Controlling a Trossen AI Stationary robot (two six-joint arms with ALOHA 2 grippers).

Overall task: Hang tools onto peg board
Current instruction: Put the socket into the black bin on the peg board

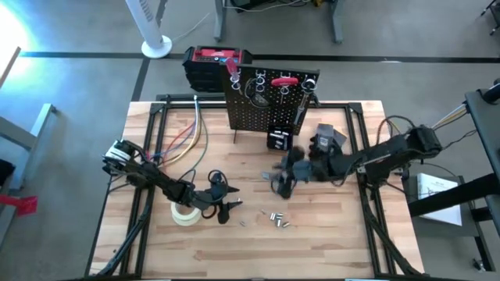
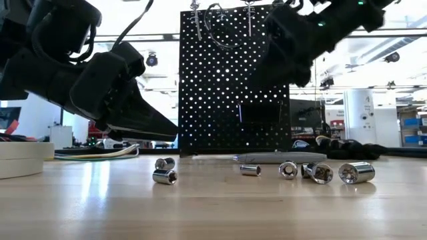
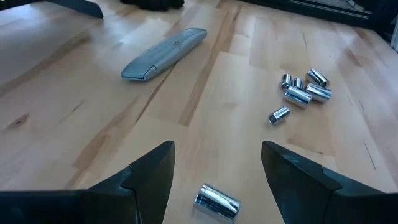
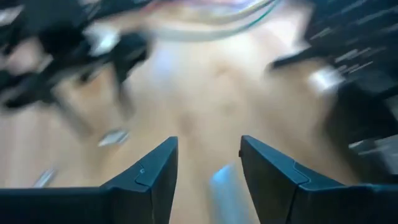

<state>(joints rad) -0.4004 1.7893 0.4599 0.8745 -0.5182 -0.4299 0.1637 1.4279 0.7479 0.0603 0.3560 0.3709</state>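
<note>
**Peg board stands at the table's far edge; sockets lie loose on the wood**

Peg board first: your upright black perforated metal panel stands at the far middle of the light wooden table, with silvery ring hooks along its top and a red-handled tool hanging on it. A small black bin is mounted on its lower part.

Your left gripper hangs low over the wood near the whitish tape roll, its jaws spread apart and holding nothing. One short silvery socket lies on the table between the fingertips, untouched.

Your right gripper is just in front of the bin, jaws parted and empty, above a blurred pale shape you cannot identify.

A grey metal knife-shaped tool lies flat on the table. Near it, a cluster of short silvery sockets rests together, one a little apart.
</note>
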